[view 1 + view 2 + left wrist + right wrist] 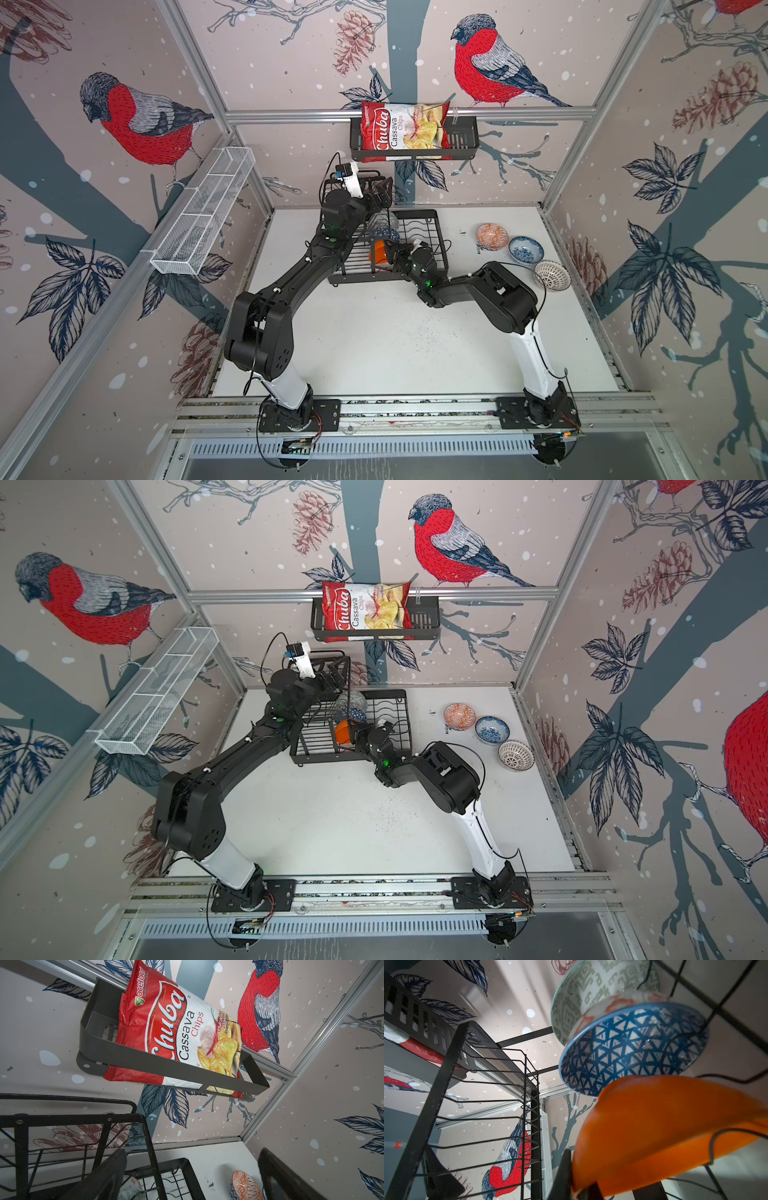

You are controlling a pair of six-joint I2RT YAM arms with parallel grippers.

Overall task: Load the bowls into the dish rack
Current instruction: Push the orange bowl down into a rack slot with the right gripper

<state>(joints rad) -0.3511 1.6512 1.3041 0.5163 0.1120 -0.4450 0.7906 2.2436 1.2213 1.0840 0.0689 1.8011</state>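
Orange, glossy orange: that's the bowl (376,253) in play, pinched by its rim in the right claw (388,254), jaws clenched hard on it. It stands on edge, and just ahead of the claw sits the dark blue triangle-patterned bowl (633,1049), with the grey-green bowl (581,987) beyond that. That makes three on edge, one after another, down in the lower tray of the dish rack (415,212). From the right wrist view a tray wire crosses in front of the orange bowl's wall, so I'd judge it is in its slot or right at it. Whether its weight is on the wires, I cannot tell. The next move turns on that row: letting go looks like the call, then backing out straight along the claw's own line, because the blue one is close ahead and a sideways nudge could tip it. Left claw (382,192) hangs over the rack's upper tier, spread wide, nothing in it. Behind the right claw, out past its elbow on the table (374,332), three bowls lie well apart from the rack: salmon-orange (492,237), blue-white floral (525,249) and white lattice (552,275). The right arm is plainly the nearer one.
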